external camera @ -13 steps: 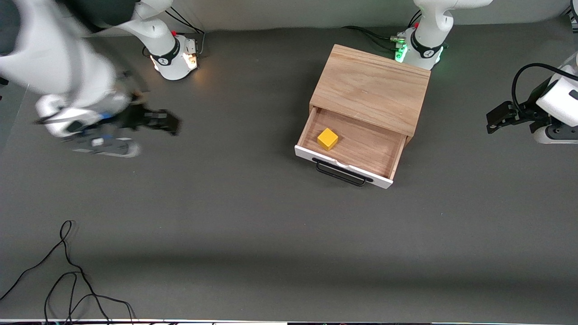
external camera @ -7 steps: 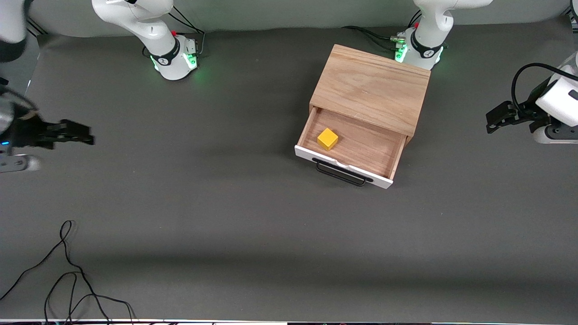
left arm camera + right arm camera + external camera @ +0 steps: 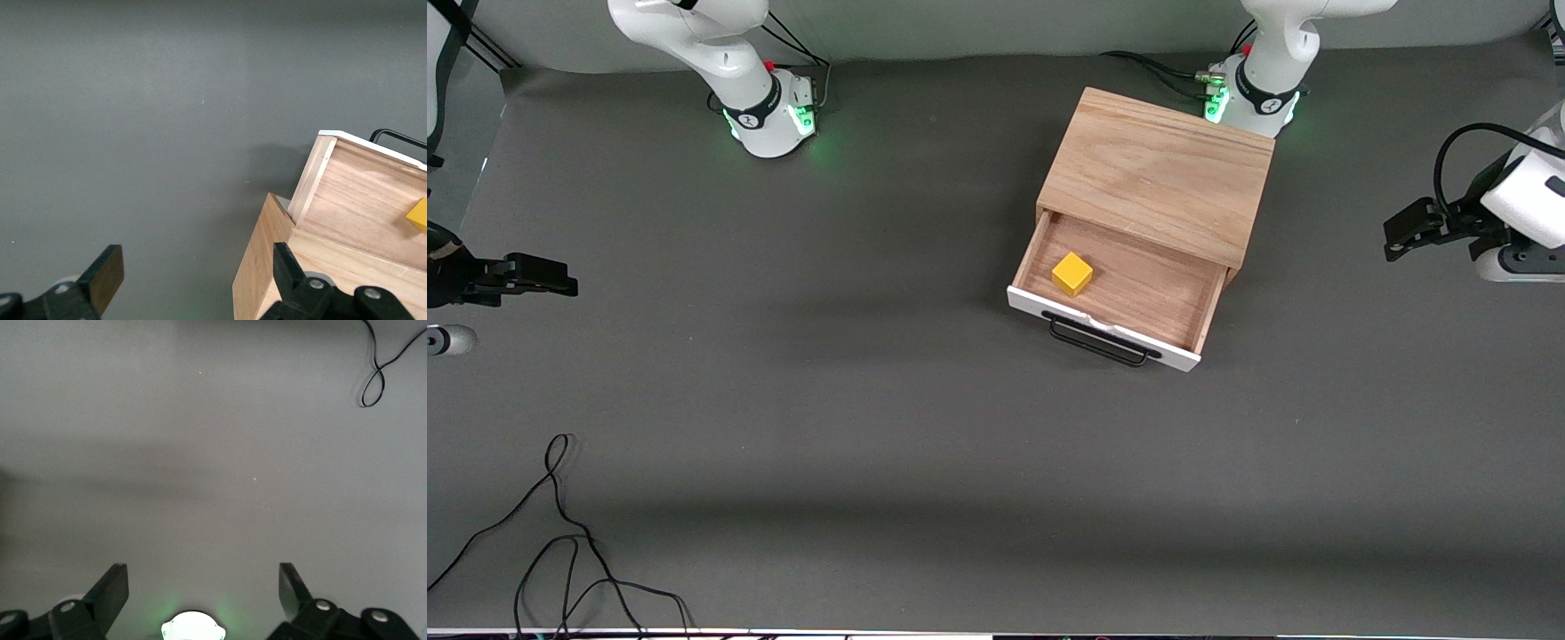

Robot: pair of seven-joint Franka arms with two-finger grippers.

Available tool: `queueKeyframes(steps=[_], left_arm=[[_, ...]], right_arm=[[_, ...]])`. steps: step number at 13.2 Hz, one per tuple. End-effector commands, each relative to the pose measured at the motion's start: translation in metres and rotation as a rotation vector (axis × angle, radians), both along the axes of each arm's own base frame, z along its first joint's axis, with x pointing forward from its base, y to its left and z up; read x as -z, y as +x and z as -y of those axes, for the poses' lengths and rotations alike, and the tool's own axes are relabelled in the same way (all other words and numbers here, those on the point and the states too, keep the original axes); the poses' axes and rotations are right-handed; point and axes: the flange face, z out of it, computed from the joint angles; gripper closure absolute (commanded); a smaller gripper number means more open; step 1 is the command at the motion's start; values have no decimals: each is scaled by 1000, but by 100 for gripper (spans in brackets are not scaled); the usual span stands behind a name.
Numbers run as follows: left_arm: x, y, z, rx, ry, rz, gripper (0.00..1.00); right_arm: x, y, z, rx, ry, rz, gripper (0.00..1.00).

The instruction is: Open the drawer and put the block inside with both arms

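surface: dark grey matted table [image 3: 889, 427], grey backdrop along the edge where the arm bases stand
loose cable: thin black wire [image 3: 560, 533] coiled on the mat at the right arm's end, close to the front camera
right gripper: right gripper [image 3: 538, 276] hangs over bare mat at the right arm's end of the table, well apart from the cabinet; fingers [image 3: 110, 590] spread wide, nothing between them
right arm base: white base [image 3: 769, 116] with a green light, at the table edge farthest from the front camera
cabinet: light oak box cabinet [image 3: 1160, 173] toward the left arm's end, just in front of the left arm's base
drawer: drawer [image 3: 1138, 289] pulled out toward the front camera, white front panel [image 3: 1098, 329] and black wire handle [image 3: 1098, 342] leading
block: yellow block [image 3: 1072, 273] sits flat on the drawer floor, in the corner toward the right arm's end, near the front panel; nothing touches it
left gripper: left gripper [image 3: 1405, 233] over bare mat at the left arm's end of the table, apart from the cabinet; fingers [image 3: 107, 273] wide open, empty
key relation: drawer's travel runs from handle back into the cabinet; left gripper is clearly the closer one, with cabinet and open drawer in its wrist view
progress: judged done as worded, drawer open and block inside; both arms look parked
risk: if a closing push is wanted, an off-centre shove on the panel could skew the drawer
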Motion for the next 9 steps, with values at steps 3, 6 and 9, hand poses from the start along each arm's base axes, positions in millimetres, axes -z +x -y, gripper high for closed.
queueKeyframes(steps=[3,6,9], left_arm=[[-6,-3,-1,12,-1,-3,0],[-5,-3,0,14,-1,-5,0],[-5,-4,0,14,-1,-7,0]], right_arm=[[-1,0,-1,-15,-1,9,0],[-1,-1,1,-9,-1,1,0],[-2,-2,0,-8,-1,-1,0]])
